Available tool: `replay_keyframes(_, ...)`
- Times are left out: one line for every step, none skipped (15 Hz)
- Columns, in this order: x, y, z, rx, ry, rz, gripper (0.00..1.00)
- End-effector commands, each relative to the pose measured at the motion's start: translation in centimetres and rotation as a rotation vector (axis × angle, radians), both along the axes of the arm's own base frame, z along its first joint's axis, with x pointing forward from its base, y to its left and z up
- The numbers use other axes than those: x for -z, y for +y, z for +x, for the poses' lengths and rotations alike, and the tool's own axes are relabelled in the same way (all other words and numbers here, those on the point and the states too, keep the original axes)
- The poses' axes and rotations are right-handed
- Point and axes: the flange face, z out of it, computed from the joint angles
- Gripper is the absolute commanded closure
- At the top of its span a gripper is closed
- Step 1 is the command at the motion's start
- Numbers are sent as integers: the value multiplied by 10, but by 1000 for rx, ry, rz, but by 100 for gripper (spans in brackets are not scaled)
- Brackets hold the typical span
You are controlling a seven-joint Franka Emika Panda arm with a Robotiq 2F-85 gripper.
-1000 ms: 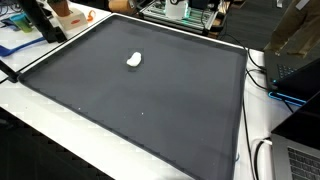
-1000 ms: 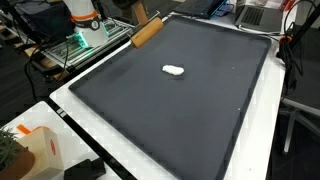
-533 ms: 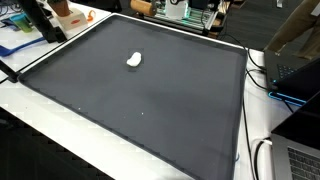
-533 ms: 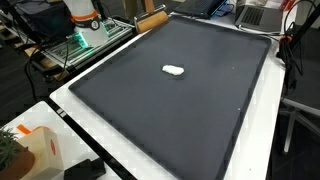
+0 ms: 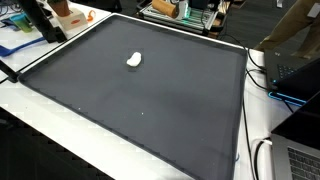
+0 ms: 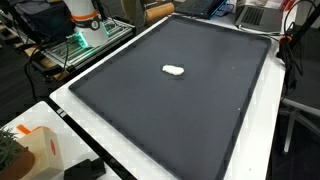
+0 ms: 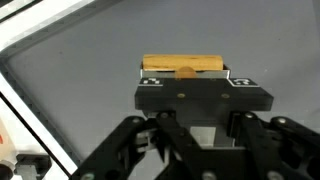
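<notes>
- Pincer first, please: how does it stand?
- The gripper (image 7: 186, 78) is clenched. In the wrist view its two fingers press on a black mount from both sides, and a wooden block lies crosswise beyond it, roughly level.
- What is under the block?
- A dark mat (image 7: 60, 90). The wrist view shows that the block hangs above the mat. A strip of the white table (image 7: 40, 25) shows at the upper left corner of this view.
- And where is the block in the wider scene?
- In both exterior views it hangs in the air, well above the mat, almost cut off by the top of the picture: (image 6: 158, 10) and (image 5: 165, 8). The arm itself is hardly visible there.
- Is anything on the mat?
- Yes, one small white lump (image 6: 174, 70). It lies alone on the far half of the mat, well apart from the block and the gripper.
- And around the mat?
- The white table frames it on all visible sides, and cables (image 5: 262, 160) hang at one corner.
</notes>
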Motion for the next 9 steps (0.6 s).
replay_keyframes(9, 1, 22, 181, -1, -18, 78)
replay_keyframes(16, -3, 35, 237, -10, -11, 78)
replay_keyframes(23, -7, 48, 294, -15, -12, 78)
replay_keyframes(33, -15, 64, 350, -23, -19, 78)
replay_keyframes(41, -22, 80, 401, -47, -31, 78)
replay_keyframes(51, -30, 96, 448, -70, -54, 78)
replay_keyframes(59, -37, 110, 492, -95, -81, 78)
replay_keyframes(69, -45, 123, 537, -114, -113, 78)
replay_keyframes(79, -51, 133, 586, -109, -149, 78)
